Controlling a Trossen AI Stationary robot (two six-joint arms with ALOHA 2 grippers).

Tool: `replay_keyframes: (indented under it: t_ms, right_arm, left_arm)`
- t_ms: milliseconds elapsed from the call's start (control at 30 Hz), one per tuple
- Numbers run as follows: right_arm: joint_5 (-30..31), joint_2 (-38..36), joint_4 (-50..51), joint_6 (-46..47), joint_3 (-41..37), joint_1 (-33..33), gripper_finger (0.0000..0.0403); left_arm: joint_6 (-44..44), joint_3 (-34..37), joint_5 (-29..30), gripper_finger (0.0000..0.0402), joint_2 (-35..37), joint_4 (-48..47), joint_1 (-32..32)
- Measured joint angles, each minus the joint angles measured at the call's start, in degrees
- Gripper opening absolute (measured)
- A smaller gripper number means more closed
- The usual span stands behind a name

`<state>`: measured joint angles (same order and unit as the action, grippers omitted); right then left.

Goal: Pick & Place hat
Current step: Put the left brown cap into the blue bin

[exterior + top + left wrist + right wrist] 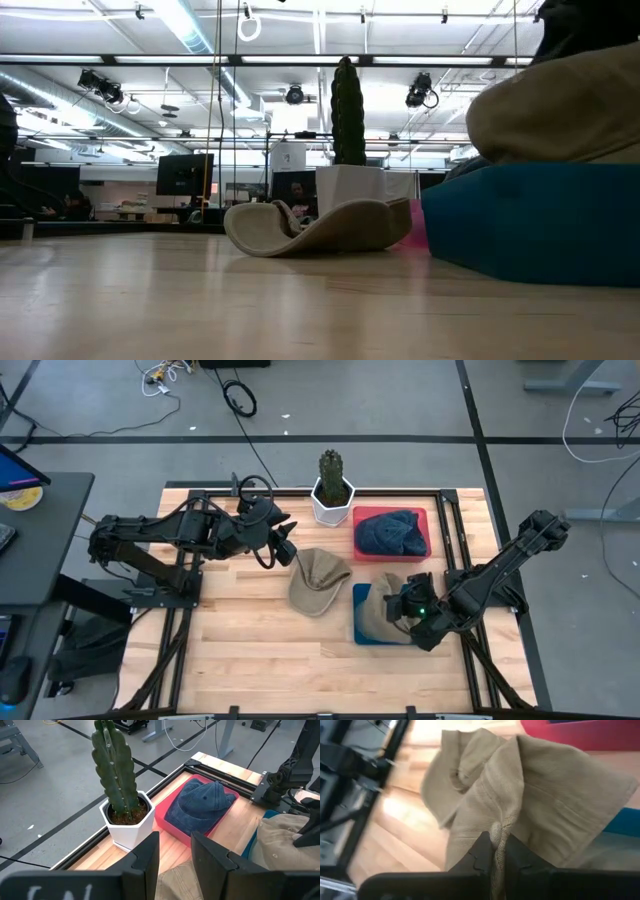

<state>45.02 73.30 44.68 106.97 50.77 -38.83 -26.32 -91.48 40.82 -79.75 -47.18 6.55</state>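
We count three hats: one tan hat (pixel 318 582) on the table, one blue hat (pixel 391 532) in the red tray (pixel 357 520), one tan hat (pixel 530 805) over the blue tray (pixel 358 628). The right gripper (pixel 497 851) is clamped on that last hat. The left gripper (pixel 175 851) stands apart, holding nothing, near the single cactus (pixel 331 472).

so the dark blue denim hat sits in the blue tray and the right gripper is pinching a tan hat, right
Not quite: the dark blue denim hat sits in the red tray, as the high view shows. Over the blue tray is the tan hat that the right gripper is pinching.
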Motion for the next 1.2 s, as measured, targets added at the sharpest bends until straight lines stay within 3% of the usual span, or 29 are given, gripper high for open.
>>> replay_keyframes:
  t_ms: [267,467,800,1000,1200]
  right_arm:
    - [-2.38,0.0,0.55,-11.24,0.0,0.0,0.0014]
    - [-9.17,-0.02,2.07,-19.91,0.0,0.0,0.0014]
    - [-13.16,-0.02,15.66,-14.2,0.0,-0.02,0.0014]
    - [-12.58,0.01,14.89,-14.9,0.0,-0.02,0.0014]
    - [-12.09,1.28,9.02,-21.36,0.0,-0.02,0.0014]
  left_arm:
    - [0.01,0.0,0.0,0.0117,0.0,0.0,0.0]
    - [0.01,0.0,-0.02,0.0117,0.0,0.0,0.0]
    - [-0.03,0.0,-0.02,0.0117,0.0,0.0,0.0]
    - [-0.03,0.0,-0.02,0.0117,-0.01,0.0,0.0]
    - [-0.05,0.0,-0.01,0.0117,-0.02,0.13,0.0]
